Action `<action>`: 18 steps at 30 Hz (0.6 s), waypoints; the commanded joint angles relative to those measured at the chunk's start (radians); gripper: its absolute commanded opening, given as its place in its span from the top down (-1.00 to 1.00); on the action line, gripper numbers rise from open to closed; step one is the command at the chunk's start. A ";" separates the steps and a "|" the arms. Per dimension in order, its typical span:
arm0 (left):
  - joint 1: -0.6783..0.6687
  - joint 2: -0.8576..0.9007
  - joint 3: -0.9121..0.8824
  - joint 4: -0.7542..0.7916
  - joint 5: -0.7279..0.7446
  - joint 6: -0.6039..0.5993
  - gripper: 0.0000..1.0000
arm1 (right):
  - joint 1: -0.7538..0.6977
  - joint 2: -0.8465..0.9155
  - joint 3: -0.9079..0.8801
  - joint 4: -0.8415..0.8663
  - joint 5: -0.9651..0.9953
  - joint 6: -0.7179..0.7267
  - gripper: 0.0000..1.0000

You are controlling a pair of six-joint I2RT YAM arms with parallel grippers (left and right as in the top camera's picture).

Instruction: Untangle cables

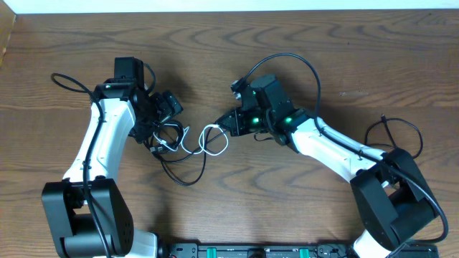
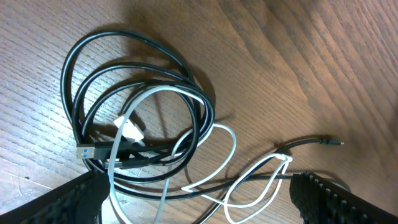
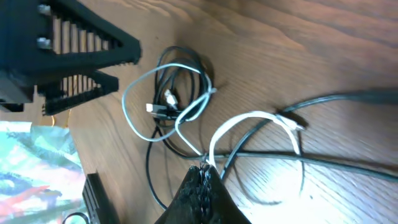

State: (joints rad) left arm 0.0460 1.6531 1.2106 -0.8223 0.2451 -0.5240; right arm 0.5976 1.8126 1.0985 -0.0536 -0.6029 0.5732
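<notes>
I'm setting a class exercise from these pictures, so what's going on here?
Two robot arms are working on a tangle of cables on a wooden table. The right tool looks closed above the cables. The left tool hangs open over the black coil. The two are not yet separated.

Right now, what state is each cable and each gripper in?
black cable, coiled in loops on the table, tangled with the white one.
white cable, in loose loops threaded through the black coil.
left gripper, open above the coil, holding nothing.
right gripper, shut above the cables.
</notes>
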 commanded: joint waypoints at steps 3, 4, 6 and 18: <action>0.004 -0.017 0.027 -0.004 -0.010 0.002 -0.95 | -0.034 -0.023 0.006 -0.031 -0.063 -0.006 0.98; 0.004 -0.017 0.027 -0.004 -0.010 0.002 -0.96 | -0.043 -0.024 0.006 -0.051 -0.063 -0.015 0.98; 0.004 -0.017 0.027 -0.004 -0.010 0.002 -0.96 | -0.051 -0.029 0.006 -0.074 -0.063 -0.035 0.98; 0.004 -0.017 0.027 -0.004 -0.010 0.002 -0.96 | -0.181 -0.251 0.006 -0.269 0.014 -0.152 0.98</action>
State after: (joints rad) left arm 0.0460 1.6531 1.2106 -0.8227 0.2447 -0.5240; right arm 0.4343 1.5993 1.0981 -0.3149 -0.6167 0.4572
